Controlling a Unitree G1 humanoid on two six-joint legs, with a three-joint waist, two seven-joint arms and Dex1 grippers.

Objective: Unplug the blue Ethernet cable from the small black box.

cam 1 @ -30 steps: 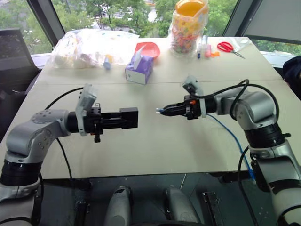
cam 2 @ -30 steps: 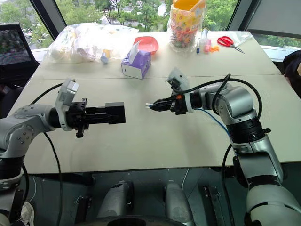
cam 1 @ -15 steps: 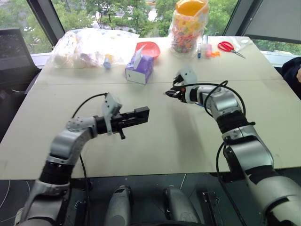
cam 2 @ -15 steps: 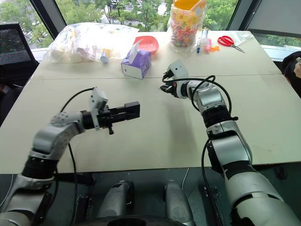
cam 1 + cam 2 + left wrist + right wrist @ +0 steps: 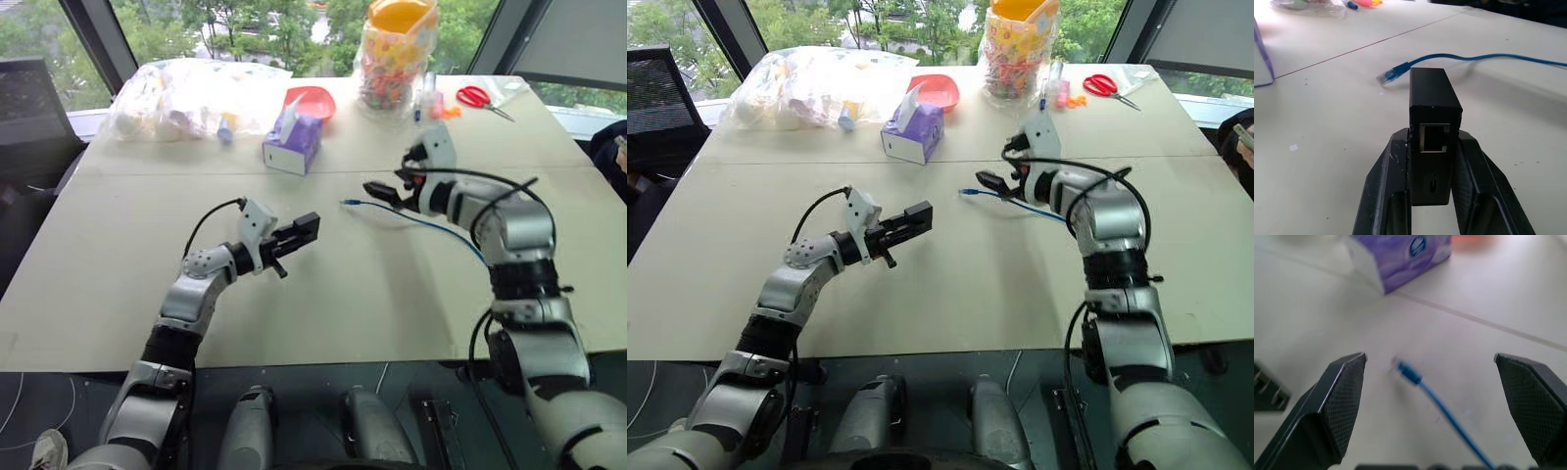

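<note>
The small black box [image 5: 307, 227] is clamped edge-on between the fingers of my shut left gripper [image 5: 294, 235], just above the table left of centre. In the left wrist view the box [image 5: 1432, 98] shows an empty port facing the camera. The blue Ethernet cable [image 5: 421, 221] lies loose on the table, its plug [image 5: 1386, 76] a short way beyond the box and apart from it. My right gripper [image 5: 384, 188] hovers open over the cable's plug end [image 5: 1408, 373], its fingers [image 5: 1342, 396] spread wide with nothing between them.
A purple tissue box [image 5: 292, 142] stands just beyond the grippers. Further back are a red bowl [image 5: 312, 101], a clear plastic bag of items [image 5: 191, 93], a jar of colourful sweets [image 5: 392, 54], pens and red scissors [image 5: 475, 98]. The cable trails off the table's right front edge.
My right gripper has opened and let go of the plug, which now lies on the table, and has shifted right. My left gripper has carried the box forward, lower and toward the centre.
</note>
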